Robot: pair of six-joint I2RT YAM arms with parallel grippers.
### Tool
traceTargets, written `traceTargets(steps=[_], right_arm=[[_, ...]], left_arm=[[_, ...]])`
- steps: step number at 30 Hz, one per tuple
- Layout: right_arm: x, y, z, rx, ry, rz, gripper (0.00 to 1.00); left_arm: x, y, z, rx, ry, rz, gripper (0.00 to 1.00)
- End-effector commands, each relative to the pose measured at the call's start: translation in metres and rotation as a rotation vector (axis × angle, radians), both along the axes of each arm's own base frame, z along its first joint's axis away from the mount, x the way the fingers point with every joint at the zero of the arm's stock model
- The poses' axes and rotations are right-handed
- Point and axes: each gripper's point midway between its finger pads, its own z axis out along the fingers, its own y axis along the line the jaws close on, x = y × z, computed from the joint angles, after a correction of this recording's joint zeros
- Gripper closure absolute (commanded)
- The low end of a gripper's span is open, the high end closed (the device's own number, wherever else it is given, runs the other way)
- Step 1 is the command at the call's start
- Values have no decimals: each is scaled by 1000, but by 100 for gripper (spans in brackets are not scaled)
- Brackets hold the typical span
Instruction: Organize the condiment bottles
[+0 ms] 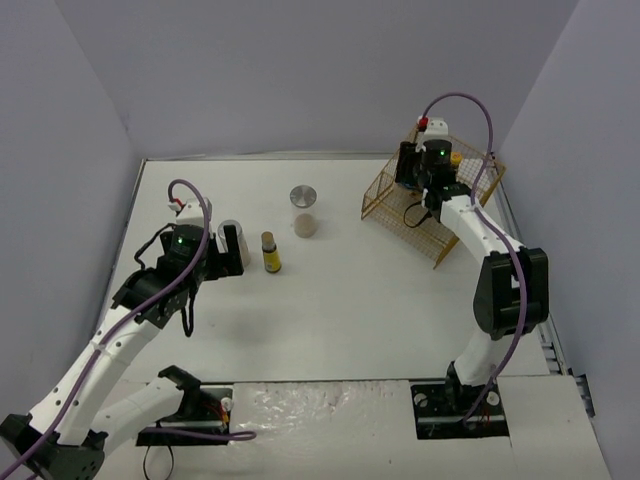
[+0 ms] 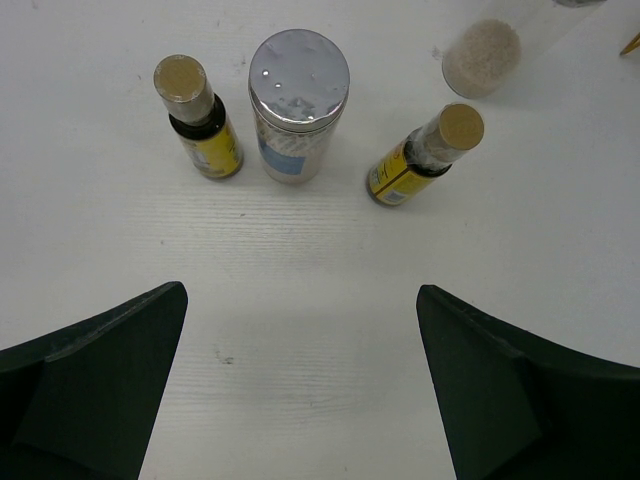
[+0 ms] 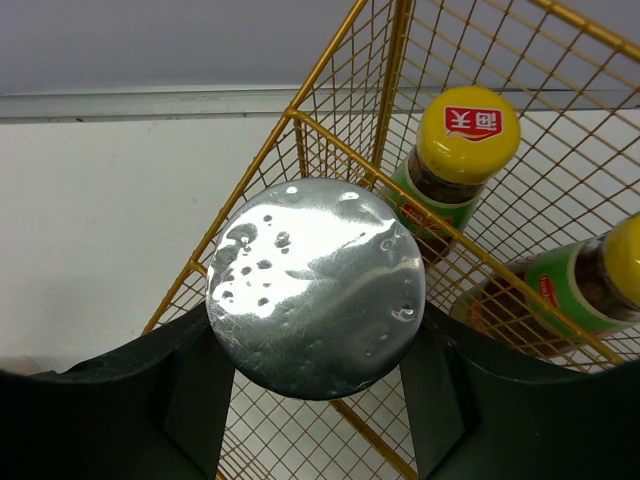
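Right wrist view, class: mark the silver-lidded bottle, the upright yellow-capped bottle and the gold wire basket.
silver-lidded bottle (image 3: 315,285), right wrist view, centre of lid.
upright yellow-capped bottle (image 3: 468,133), right wrist view, top of cap.
gold wire basket (image 3: 293,113), right wrist view, rim corner.

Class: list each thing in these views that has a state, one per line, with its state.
Left gripper: open, empty.
Right gripper: shut on a silver-lidded jar.
Gold wire basket: holds two yellow-capped bottles.
Two tan-capped brown bottles: upright, capped, on the table.
Two other silver-lidded jars: upright, lidded, on the table.
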Motion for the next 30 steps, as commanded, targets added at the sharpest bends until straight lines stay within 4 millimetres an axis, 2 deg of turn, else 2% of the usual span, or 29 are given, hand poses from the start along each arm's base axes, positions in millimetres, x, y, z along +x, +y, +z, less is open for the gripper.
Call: traceTargets(steps=[1,9,18,21,25,28,30], right_arm=[[19,11,40,63,-154,38,77],[22,15,22,62,-110,57,43],[19,21,25,53,-96,106,24],[14,25,38,55,-111,127,21],[-1,37,77,50,-166,188,17],[-17,59,104,52,-203,277,13],[-31,86,117,44,-223,357,10]], left_arm=[[10,-5,13,-47,-52,10,3],[13,-10,10,-57,-48,3,3],[15,-10,6,-55,-43,8,3],[15,-10,7,-53,-43,7,3],[15,-9,10,-54,-49,6,3],[15,-9,12,-51,-50,5,3],[15,-9,12,-49,-50,5,3]])
